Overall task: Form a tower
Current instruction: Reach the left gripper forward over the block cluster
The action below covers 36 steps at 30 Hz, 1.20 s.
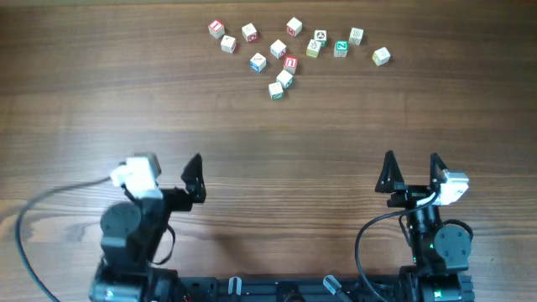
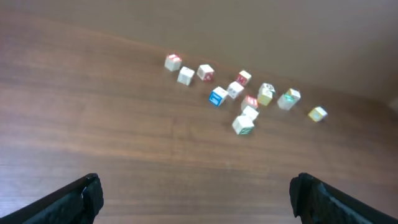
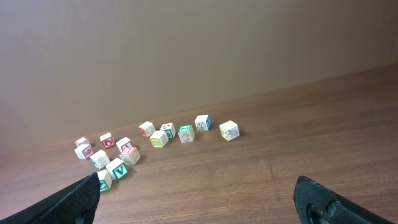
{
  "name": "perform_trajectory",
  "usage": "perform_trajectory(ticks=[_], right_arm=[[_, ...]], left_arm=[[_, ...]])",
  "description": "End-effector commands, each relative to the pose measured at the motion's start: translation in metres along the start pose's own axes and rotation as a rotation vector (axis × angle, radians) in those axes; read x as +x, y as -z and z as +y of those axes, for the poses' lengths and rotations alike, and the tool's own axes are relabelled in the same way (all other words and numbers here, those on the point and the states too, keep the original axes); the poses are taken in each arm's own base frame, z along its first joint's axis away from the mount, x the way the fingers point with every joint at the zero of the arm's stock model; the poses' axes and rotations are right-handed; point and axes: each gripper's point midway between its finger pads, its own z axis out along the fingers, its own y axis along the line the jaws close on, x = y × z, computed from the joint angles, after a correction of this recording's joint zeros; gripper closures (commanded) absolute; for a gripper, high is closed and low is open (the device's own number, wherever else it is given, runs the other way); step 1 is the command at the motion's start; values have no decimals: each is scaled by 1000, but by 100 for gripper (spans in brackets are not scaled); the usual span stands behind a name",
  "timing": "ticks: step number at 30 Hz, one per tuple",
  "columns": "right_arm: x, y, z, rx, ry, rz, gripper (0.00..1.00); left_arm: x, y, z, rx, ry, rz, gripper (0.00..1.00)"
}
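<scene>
While nothing is stacked yet, the cubes (image 1: 278,49) are lying loose in a scattered cluster at the far side of the desk (image 1: 268,126), a little right of its middle. As far as you can tell from both wrist views, they are all sitting on the wood in a single layer. A red-printed cube (image 1: 216,28) is marking the far-left end of the group. A yellow-printed cube (image 1: 381,56) is sitting alone at the right end, slightly apart from its neighbours. A green-printed cube (image 1: 276,90) is lying nearest to you, touching or just beside another cube right behind it. Several in the middle are crowding close together, some apparently touching.

Your left claw (image 1: 165,174) is hanging at the near left, well apart from the cluster. Its jaws are standing wide and released, gripping nothing; its wrist view is showing both dark tips at the bottom corners with bare wood between them. Your right claw (image 1: 411,172) is waiting at the near right, equally far from the cubes. It is also spread fully and carrying nothing.
</scene>
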Motion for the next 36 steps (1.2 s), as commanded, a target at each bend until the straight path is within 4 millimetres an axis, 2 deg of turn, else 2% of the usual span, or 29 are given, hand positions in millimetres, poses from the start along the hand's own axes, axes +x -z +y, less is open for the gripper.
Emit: perform_trajectory(ticks=[1, 2, 3, 4, 5, 7, 11, 13, 15, 19, 22, 26, 29, 31, 36], right_arm=[[-2, 0, 4, -21, 18, -7, 0], [-2, 0, 4, -21, 18, -7, 0], [-2, 0, 4, -21, 18, -7, 0], [-2, 0, 4, -21, 18, -7, 0], [-2, 0, 4, -21, 18, -7, 0], [-2, 0, 4, -21, 18, -7, 1], [-2, 0, 4, -21, 18, -7, 0], [-2, 0, 4, -21, 18, -7, 0], [-2, 0, 4, -21, 18, -7, 0], [-2, 0, 4, -21, 18, -7, 0], [-2, 0, 4, -21, 18, -7, 0], [-2, 0, 4, -21, 18, -7, 0], [-2, 0, 4, -21, 18, -7, 0], [-2, 0, 4, -21, 18, -7, 0], [-2, 0, 4, -21, 18, -7, 0]], left_arm=[[-36, -1, -19, 15, 14, 96, 0], [-44, -1, -23, -5, 27, 189, 0], [-44, -2, -29, 13, 38, 247, 0], [-36, -3, -41, 70, 59, 330, 0], [-19, -3, -50, 126, 90, 426, 0], [1, -7, -45, 104, 116, 524, 0], [17, -25, -39, 80, 138, 608, 0], [12, -34, -37, 68, 136, 609, 0], [-3, -42, -38, 50, 128, 594, 0], [-48, -64, -47, 52, 112, 543, 0], [-63, -82, -47, 17, 95, 539, 1], [-49, -105, -61, 37, 65, 599, 0], [-37, -116, -68, 48, 52, 629, 0], [-37, -125, -59, -11, 82, 617, 0], [-44, -141, -62, 8, 80, 565, 0]])
